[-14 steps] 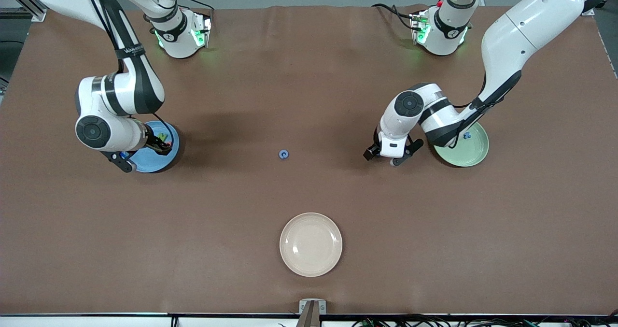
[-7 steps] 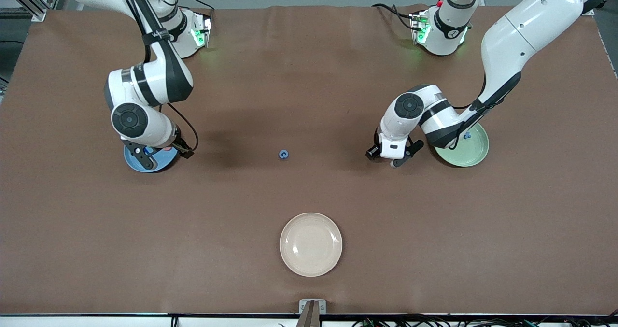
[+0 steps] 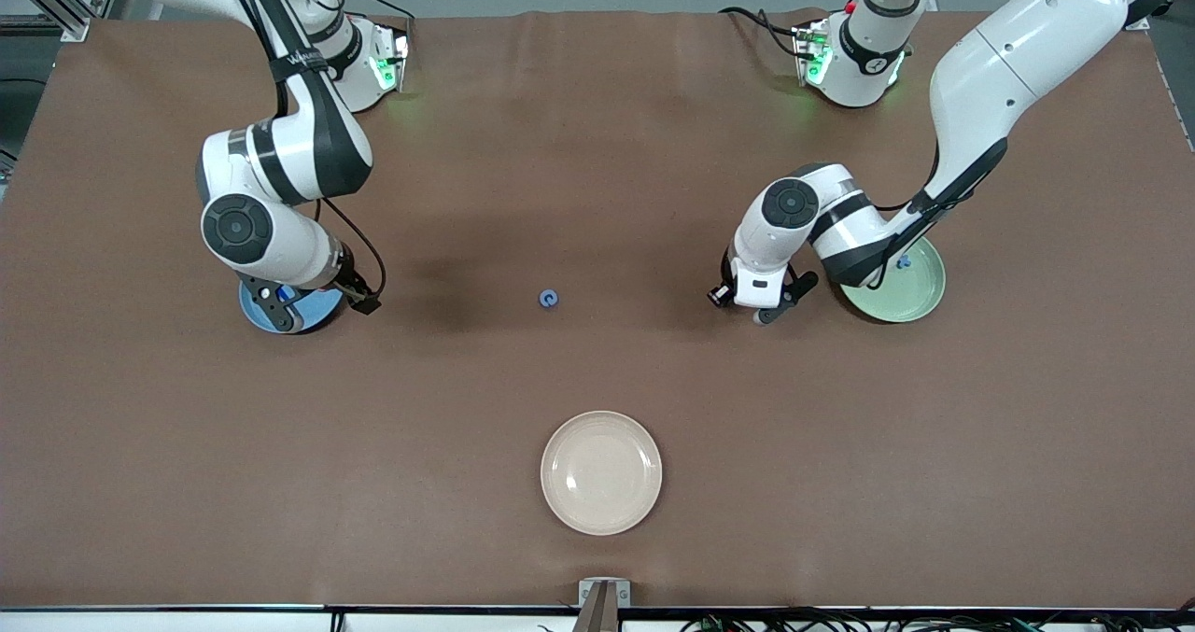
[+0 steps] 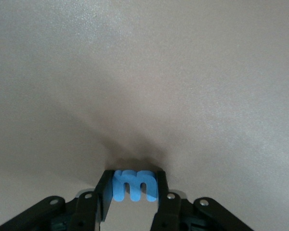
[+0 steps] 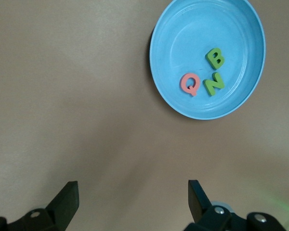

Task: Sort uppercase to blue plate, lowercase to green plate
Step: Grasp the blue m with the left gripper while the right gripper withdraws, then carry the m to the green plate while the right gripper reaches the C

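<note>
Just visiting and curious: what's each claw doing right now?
Left claw shut on blue m, beside green plate. Right claw open, empty, near blue plate holding Q, N, B. Blue letter on table mid-way.

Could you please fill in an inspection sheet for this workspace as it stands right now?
Surface: brown table cover, flat.
Job's things: blue plate holds pink Q, green N, green B. Blue C loose mid-table. Green plate holds a small blue letter.
Clutter: empty cream plate.
Grippers: left gripper shut on blue m, beside green plate; right gripper open, near blue plate.
Cables: black cables along both arms.
Surroundings: grey floor, metal frame at back left.
</note>
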Robot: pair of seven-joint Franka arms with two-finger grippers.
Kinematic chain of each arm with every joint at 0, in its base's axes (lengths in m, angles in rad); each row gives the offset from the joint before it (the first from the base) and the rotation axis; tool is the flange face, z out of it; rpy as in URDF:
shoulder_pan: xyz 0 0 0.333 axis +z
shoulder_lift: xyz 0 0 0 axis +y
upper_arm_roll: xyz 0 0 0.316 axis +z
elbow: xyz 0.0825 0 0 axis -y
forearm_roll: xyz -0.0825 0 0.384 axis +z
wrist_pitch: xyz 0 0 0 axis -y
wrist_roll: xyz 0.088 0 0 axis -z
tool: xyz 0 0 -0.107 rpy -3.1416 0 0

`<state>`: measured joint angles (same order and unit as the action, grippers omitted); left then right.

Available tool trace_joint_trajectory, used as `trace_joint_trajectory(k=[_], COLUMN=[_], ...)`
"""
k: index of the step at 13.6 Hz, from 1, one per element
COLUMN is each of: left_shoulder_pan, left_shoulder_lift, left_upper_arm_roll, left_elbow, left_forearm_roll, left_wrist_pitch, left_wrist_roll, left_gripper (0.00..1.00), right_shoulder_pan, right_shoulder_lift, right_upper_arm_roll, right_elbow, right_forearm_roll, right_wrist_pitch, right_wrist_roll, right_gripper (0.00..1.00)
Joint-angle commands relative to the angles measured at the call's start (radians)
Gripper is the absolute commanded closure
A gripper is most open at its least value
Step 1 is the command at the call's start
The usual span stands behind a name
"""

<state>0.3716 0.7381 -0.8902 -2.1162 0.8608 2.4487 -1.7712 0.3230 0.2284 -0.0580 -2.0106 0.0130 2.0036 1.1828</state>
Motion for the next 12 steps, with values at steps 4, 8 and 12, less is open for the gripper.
trace_joint_trajectory(k=[4,8,12], left_shoulder_pan=[0.137,0.326,0.605], left_shoulder_lift=[-0.045,-0.045,-0.040], left_upper_arm_roll=[-0.134,-0.310,-0.489], left_elbow=[-0.010,-0.053,-0.148], left_forearm_roll=[-0.003,-0.003,-0.003], left_wrist_pitch=[-0.026,-0.193,-0.301], left_wrist_roll=[0.002,0.151,0.410], left_gripper=[0.87,0.90,0.90], right_shoulder_pan=[0.048,0.053,0.085], right_shoulder_lift=[-0.004,-0.004,-0.001], right_upper_arm_roll=[-0.003,-0.002,-0.002], right_elbow=[0.006,0.006,0.006], right_forearm_roll=[0.015,0.015,0.015], right_wrist_pitch=[0.073,0.079,0.105], right_wrist_roll=[0.075,0.092,0.147], right_gripper=[0.00,0.00,0.00])
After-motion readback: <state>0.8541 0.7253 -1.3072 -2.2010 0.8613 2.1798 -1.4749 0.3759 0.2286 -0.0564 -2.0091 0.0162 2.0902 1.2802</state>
